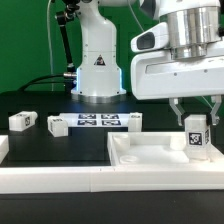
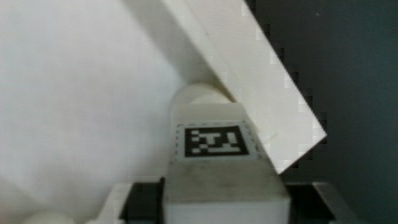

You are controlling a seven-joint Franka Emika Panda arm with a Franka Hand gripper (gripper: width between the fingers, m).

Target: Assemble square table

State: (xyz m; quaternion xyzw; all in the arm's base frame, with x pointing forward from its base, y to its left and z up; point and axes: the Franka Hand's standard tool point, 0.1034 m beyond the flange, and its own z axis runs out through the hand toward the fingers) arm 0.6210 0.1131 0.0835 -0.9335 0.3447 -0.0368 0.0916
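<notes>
The tool [image 1: 196, 120] is gripping a leg [image 1: 195, 137] near its upper end. One finger is pressing on each side, and the jaws are standing partly closed with the block filling the gap between them. The wrist view is showing the same hold: the leg [image 2: 217, 150] is sitting squarely between the two fingers with its marker tag facing the camera. That suggests the grip is centred so the block hangs upright rather than tilted.

The leg is standing upright inside the tabletop [image 1: 150, 152], close to the corner at the exterior view's right, just beside the raised rim. In the wrist view that rim [image 2: 240, 70] is running diagonally right next to the leg's far end. The tabletop is lying tray-side up, probably so that the legs can be fixed into its underside from above. Holding the leg vertical over the corner looks like lining it up with its seat there. Whether the leg's lower end is already seated, only touching, or just above the surface cannot be told from either view.

The tabletop is resting on the black bench [image 1: 60, 150], against the long white rail [image 1: 50, 180] at the near edge, which is likely bracing it against pushing and twisting. Three other legs [image 1: 57, 125] are lying loose farther back, well apart from the tabletop and on either side of the marker board [image 1: 97, 122]. They seem to be waiting their turn. Behind them the arm's base [image 1: 97, 60] is standing.
</notes>
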